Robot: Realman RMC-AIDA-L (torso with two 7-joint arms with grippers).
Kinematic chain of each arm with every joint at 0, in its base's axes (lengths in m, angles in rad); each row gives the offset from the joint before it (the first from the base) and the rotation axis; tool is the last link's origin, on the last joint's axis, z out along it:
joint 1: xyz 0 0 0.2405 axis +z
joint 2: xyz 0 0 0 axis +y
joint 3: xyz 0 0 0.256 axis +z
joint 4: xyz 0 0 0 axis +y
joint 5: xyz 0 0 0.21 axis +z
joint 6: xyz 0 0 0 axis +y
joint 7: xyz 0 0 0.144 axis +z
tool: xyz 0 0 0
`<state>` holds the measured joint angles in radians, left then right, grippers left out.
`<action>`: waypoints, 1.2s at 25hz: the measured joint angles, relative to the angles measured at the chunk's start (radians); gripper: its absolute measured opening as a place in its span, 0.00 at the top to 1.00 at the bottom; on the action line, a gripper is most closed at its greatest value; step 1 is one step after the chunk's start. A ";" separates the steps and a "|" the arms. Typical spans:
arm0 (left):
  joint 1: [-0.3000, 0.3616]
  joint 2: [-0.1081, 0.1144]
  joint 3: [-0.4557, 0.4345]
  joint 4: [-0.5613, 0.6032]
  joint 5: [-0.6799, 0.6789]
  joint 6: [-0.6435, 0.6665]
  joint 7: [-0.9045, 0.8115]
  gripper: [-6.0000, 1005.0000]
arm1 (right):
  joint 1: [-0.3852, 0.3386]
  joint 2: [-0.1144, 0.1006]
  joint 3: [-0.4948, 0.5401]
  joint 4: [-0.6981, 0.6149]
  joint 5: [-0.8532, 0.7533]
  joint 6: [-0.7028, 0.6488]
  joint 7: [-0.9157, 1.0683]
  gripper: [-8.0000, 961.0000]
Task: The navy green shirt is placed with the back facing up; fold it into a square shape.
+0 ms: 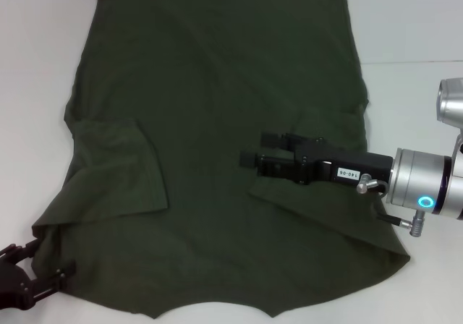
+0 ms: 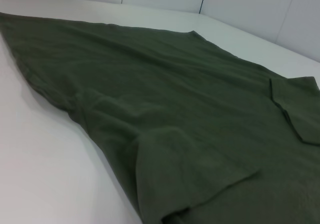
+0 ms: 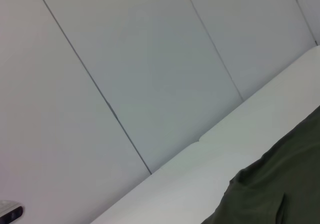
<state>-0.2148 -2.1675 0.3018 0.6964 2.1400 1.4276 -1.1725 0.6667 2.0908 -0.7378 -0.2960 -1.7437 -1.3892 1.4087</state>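
Note:
The navy green shirt (image 1: 217, 121) lies spread flat on the white table (image 1: 36, 85), hem at the far side. Both short sleeves are turned inward onto the body: the left sleeve (image 1: 116, 168) and the right sleeve (image 1: 318, 208). My right gripper (image 1: 252, 149) reaches in from the right above the shirt's middle, just past the folded right sleeve. It is open with nothing between its fingers. My left gripper (image 1: 54, 257) stands open at the shirt's near left corner. The left wrist view shows the shirt (image 2: 175, 94) with its folded left sleeve (image 2: 190, 174) close by.
Bare white table surrounds the shirt on the left and right (image 1: 412, 121). In the right wrist view pale wall panels (image 3: 125, 59) rise behind the table's far edge, with a corner of the shirt (image 3: 280, 189) in view.

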 joint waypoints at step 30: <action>-0.013 -0.001 0.012 0.047 0.023 -0.031 -0.062 0.69 | 0.001 0.000 0.000 0.000 0.029 -0.010 -0.005 0.02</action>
<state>-0.2275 -2.1683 0.3142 0.7434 2.1627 1.3968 -1.2344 0.6673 2.0908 -0.7379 -0.2960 -1.7152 -1.3996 1.4040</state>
